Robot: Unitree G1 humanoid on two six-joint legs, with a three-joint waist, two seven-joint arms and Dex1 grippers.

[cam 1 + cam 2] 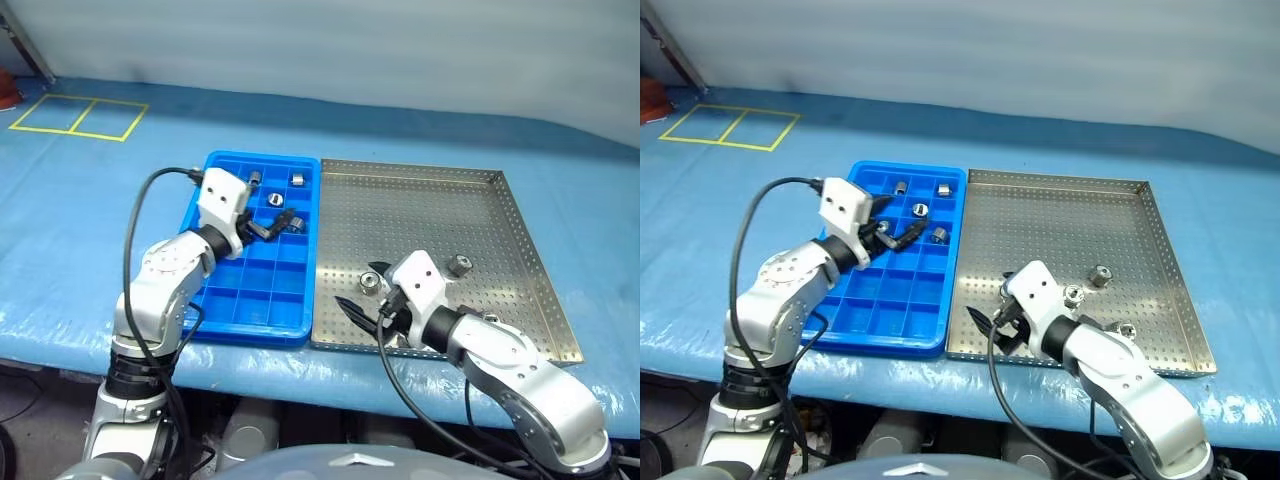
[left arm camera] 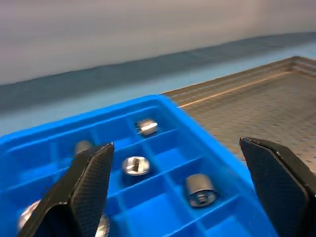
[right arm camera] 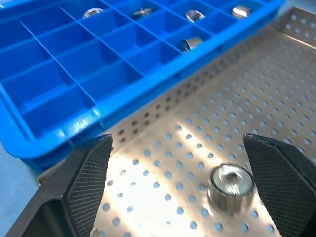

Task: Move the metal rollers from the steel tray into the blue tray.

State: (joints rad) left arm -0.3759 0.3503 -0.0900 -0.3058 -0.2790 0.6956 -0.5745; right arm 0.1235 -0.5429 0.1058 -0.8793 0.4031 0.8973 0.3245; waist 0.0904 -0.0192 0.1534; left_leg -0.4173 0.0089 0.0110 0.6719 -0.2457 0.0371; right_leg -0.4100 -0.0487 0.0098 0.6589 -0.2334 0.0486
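Blue plastic sheeting covers a table (image 1: pixel 80 200) on which two trays lie side by side, their long edges touching. On the robot's left is the blue tray (image 1: pixel 232 322), a plastic grid of small square compartments; on its right is the steel tray (image 1: pixel 430 210), a wide, shallow sheet of perforated metal with low raised rims. Some of the metal rollers (image 1: pixel 296 179) already sit in the blue tray's far compartments, one per cell, while the near rows of the grid are bare. Other rollers lie loose in the near half of the steel tray: one (image 1: pixel 459 265) stands by itself and another (image 1: pixel 370 281) lies just beside the right gripper; the far half of that tray is open metal. The left gripper (image 1: pixel 277 226) hangs above the blue tray's far rows with its two black fingers spread wide and nothing between them. The right gripper (image 1: pixel 362 318) hovers low over the steel tray's near edge, close to the seam between the trays, its fingers also spread wide and holding nothing; in the right wrist view a single roller (image 3: pixel 231 186) rests on the perforated floor between the two fingertips.
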